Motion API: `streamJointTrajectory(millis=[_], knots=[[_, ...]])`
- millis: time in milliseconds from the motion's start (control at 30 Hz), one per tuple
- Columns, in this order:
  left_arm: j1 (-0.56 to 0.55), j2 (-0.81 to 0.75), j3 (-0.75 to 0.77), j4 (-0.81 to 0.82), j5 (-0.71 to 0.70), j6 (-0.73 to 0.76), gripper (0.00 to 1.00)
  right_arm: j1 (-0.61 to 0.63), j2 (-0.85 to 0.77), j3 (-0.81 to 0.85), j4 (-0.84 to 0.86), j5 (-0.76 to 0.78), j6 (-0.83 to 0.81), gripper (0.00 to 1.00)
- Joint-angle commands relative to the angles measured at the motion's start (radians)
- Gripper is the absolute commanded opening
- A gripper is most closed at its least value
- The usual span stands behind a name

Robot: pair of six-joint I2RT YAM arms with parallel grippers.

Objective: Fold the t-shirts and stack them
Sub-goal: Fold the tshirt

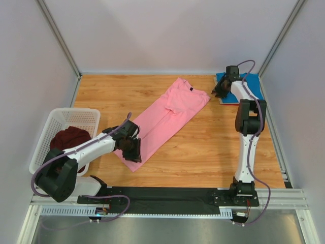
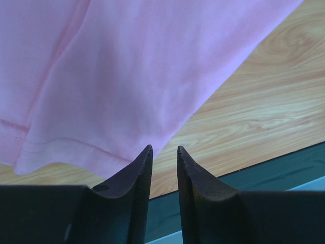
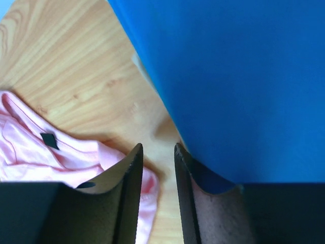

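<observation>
hiding part of the blue t-shirt at the far right corner, the right gripper holds nothing, fingers slightly apart; left gripper likewise, at the pink t-shirt near hem; maroon t-shirt half-hidden in basket.

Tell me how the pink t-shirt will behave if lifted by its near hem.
Probably floppy: the pink t-shirt lies flat with soft creases, so it should sag from one pinch. Likely light: its hem by the left gripper looks thin. Pushed over the wooden table, it may bunch.
</observation>
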Motion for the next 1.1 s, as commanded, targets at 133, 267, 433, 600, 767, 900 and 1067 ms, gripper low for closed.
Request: streamJointTrajectory(millis=[133, 267, 433, 600, 767, 900, 1067], knots=[[-0.007, -0.011, -0.107, 0.068, 0.004, -0.06, 0.36, -0.001, -0.185, -0.153, 0.055, -0.032, 0.025, 0.29], [-0.008, -0.045, -0.145, 0.076, -0.01, -0.099, 0.4, 0.02, -0.226, -0.232, 0.102, -0.055, 0.047, 0.31], [-0.01, -0.079, -0.15, 0.067, -0.012, -0.113, 0.41, 0.028, -0.239, -0.308, 0.13, -0.037, 0.071, 0.4], [-0.011, -0.082, -0.146, 0.039, -0.042, -0.105, 0.42, 0.056, -0.21, -0.323, 0.155, -0.029, 0.07, 0.4], [-0.011, -0.07, -0.159, 0.054, -0.022, -0.12, 0.43, 0.056, -0.182, -0.321, 0.155, -0.017, 0.059, 0.36], [-0.022, -0.073, -0.164, 0.054, -0.024, -0.148, 0.43, 0.056, -0.177, -0.321, 0.133, 0.021, 0.041, 0.19], [-0.102, -0.134, -0.101, 0.042, -0.001, -0.234, 0.43, 0.056, -0.138, -0.251, 0.069, 0.077, -0.015, 0.04]])
